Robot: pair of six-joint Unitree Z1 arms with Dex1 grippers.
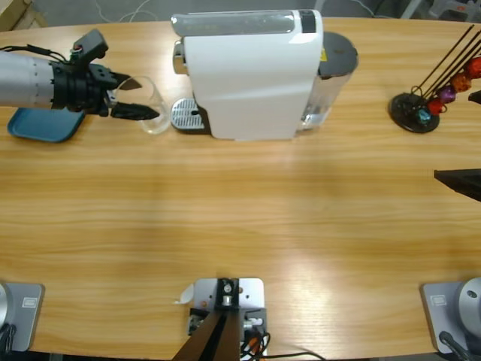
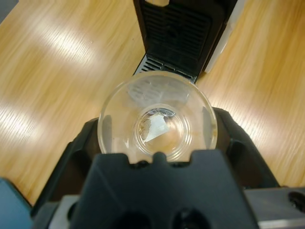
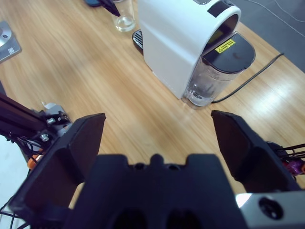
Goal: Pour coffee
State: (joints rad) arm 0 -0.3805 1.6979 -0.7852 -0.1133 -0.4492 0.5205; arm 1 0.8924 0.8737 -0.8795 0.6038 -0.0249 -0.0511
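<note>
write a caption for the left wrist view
Left pincer holds a clear glass tumbler before the coffee machine's drip tray.

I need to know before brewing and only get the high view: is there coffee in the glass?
Observer: No. The left wrist view looks down into the glass and shows a clear bottom, no dark liquid.
Operator: Is it gripped?
Observer: Yes, the left gripper has its jaws against both sides.
Operator: The right gripper?
Observer: Its jaws stand wide apart, nothing between them, aimed toward the coffee machine.
</note>
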